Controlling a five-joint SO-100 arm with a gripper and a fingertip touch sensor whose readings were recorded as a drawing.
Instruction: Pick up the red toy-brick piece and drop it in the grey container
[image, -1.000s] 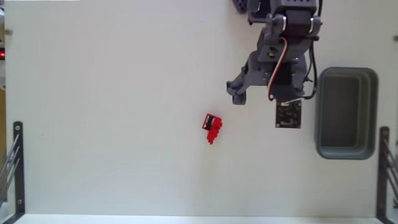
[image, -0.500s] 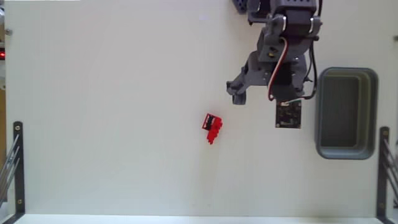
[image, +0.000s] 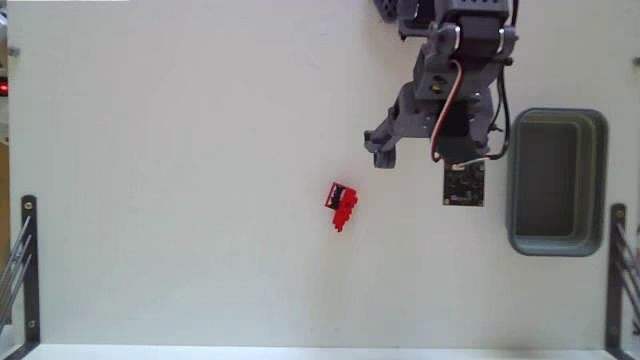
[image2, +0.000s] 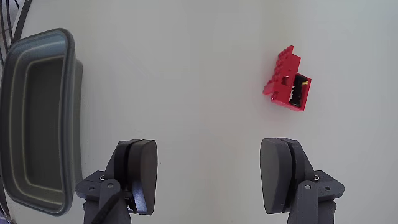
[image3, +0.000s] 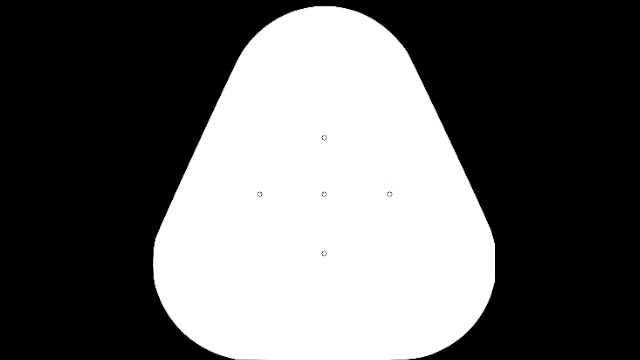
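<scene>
**Open gripper waits short of red brick**

The gripper (image2: 208, 177) stands wide apart and empty above the white table (image: 180, 150), nothing between its two dark pads (image2: 142, 174). The red brick (image2: 286, 84) lies flat on the bare surface, untouched and clear of the jaws. In the wrist view it sits ahead of the gripper and off to the right, beyond the right-hand pad, its long axis running roughly away from the camera with a slight tilt. A reach would probably need to go forward and to that side. The grey tub (image2: 37, 118) lies at the left edge of this view, well apart from the brick.

The fixed view sets the layout: brick (image: 342, 205) below and left of the arm (image: 445, 110), tub (image: 556, 181) to the arm's right, apparently empty. The wrist view best shows the spread of the jaws and the brick's dark hollow end
</scene>
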